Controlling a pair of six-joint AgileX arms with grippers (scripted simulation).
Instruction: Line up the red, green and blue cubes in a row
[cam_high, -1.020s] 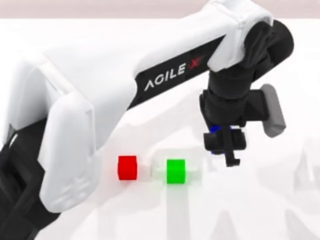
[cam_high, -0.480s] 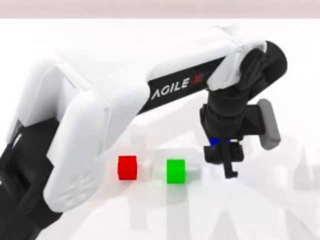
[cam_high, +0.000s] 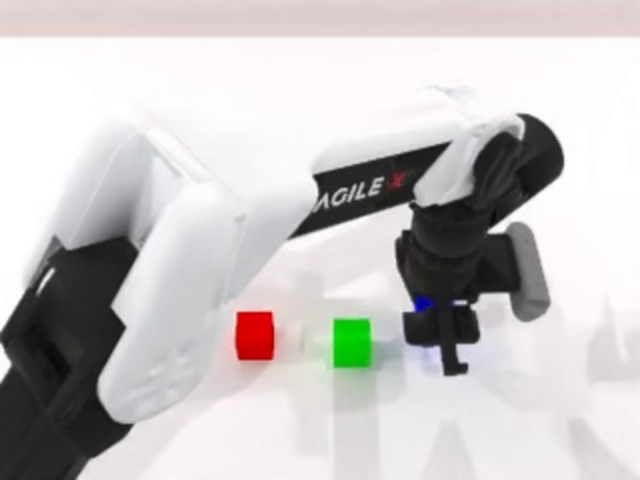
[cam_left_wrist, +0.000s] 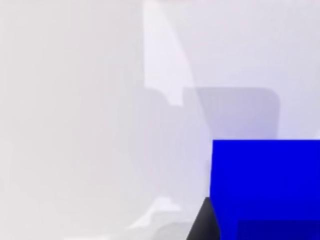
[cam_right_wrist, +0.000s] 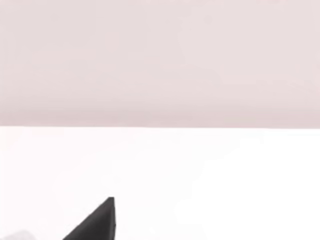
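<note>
The blue cube (cam_high: 424, 303) is sitting pinched in the left gripper (cam_high: 440, 335), only a sliver of it showing under the wrist in the top view, just right of the green cube (cam_high: 352, 342) and in line with it. In the left wrist view the blue cube (cam_left_wrist: 265, 187) is filling the near corner, one fingertip (cam_left_wrist: 204, 222) dark against its side. Whether it is already resting on the table (cam_high: 300, 90) or hanging just above it, I cannot tell.

The red cube (cam_high: 254, 334) and green are lying side by side with a gap between them, so the row is running left to right. To place well, I judge the gripper should be lowering straight, matching that same gap on green's right and keeping blue's faces square to the row, then spreading without nudging green.

A cube has no long axis; the edges seen from the wrist are looking parallel to the table shadows, not twisted.

The right arm is out of the top view; its wrist view is showing bare table and one fingertip (cam_right_wrist: 97, 222).
</note>
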